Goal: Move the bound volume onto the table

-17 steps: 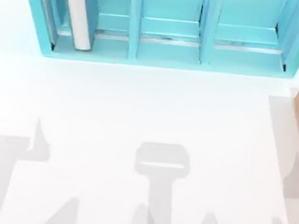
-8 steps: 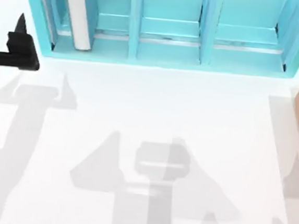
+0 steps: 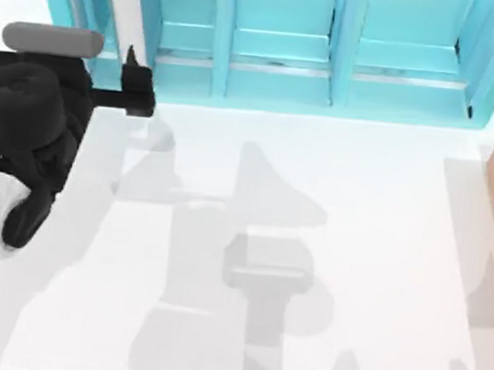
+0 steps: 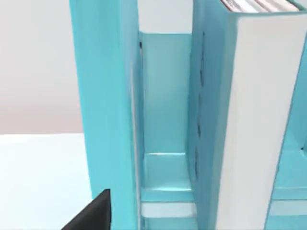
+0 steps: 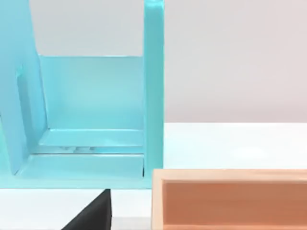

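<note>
Your left gripper (image 3: 133,80) sits at the front edge of the turquoise shelf unit (image 3: 277,84), at its leftmost compartment. The bound volume (image 3: 124,10) stands in that compartment, directly ahead of the fingertips and just beyond them, with its white-grey spine facing you. Its long axis runs up from the shelf's floor, and the reddish page edges are at the top end. In the left wrist view the book (image 4: 259,120) stands upright with its broad spine close ahead and slightly off to one side of the camera's line, and an open slot lies between it and the shelf's outer wall.

You cannot tell from these views how far the fingers are spread, and they hold nothing.

The left arm is clearly the nearer one. The right arm is parked over by the tan wooden box (image 5: 230,199), well away from the book. The table (image 3: 358,203) lies behind and beneath the gripper, so the book probably has to be drawn straight back.
</note>
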Tool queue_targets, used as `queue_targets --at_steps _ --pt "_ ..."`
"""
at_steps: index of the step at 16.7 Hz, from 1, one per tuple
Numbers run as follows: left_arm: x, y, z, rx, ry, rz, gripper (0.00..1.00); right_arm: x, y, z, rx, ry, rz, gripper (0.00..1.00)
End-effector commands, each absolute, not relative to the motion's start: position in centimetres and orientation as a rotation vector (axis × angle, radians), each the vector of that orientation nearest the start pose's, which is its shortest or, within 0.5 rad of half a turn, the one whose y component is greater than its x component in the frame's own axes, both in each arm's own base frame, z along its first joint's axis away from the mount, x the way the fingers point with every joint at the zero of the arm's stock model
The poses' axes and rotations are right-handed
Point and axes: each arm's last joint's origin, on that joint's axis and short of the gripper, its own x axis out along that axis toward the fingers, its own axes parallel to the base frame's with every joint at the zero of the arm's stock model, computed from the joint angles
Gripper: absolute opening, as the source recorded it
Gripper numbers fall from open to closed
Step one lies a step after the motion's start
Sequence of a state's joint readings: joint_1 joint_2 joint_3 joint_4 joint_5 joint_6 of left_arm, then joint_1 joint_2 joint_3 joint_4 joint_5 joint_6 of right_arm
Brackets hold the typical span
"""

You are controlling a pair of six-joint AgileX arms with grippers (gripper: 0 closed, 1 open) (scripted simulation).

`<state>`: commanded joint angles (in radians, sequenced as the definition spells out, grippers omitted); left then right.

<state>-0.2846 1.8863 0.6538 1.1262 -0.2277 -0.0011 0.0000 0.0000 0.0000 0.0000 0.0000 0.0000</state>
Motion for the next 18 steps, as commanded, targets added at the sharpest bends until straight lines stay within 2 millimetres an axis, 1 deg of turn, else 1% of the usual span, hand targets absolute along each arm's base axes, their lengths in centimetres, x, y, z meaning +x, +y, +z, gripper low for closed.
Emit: queue_targets --at_steps 3,5,11,13,15,18 --pt "34.6 -10.1 9.9 0.011 0.104 -0.043 1.00 10.6 -0.1 16.0 0.000 0.000 0.000 1.00" --pt "35.0 -10.5 8.9 0.009 0.097 -0.046 1.00 10.6 -0.1 16.0 0.000 0.000 0.000 1.00" --pt "35.1 -10.4 8.7 0.009 0.100 -0.043 1.00 10.6 -0.1 16.0 0.000 0.000 0.000 1.00" --pt "35.4 -10.5 8.6 0.009 0.099 -0.044 1.00 10.6 -0.1 16.0 0.000 0.000 0.000 1.00" --pt "36.7 -10.7 8.4 0.008 0.098 -0.046 1.00 10.6 -0.1 16.0 0.000 0.000 0.000 1.00" --pt "39.7 -11.0 8.1 0.008 0.095 -0.047 1.00 10.6 -0.1 16.0 0.000 0.000 0.000 1.00"
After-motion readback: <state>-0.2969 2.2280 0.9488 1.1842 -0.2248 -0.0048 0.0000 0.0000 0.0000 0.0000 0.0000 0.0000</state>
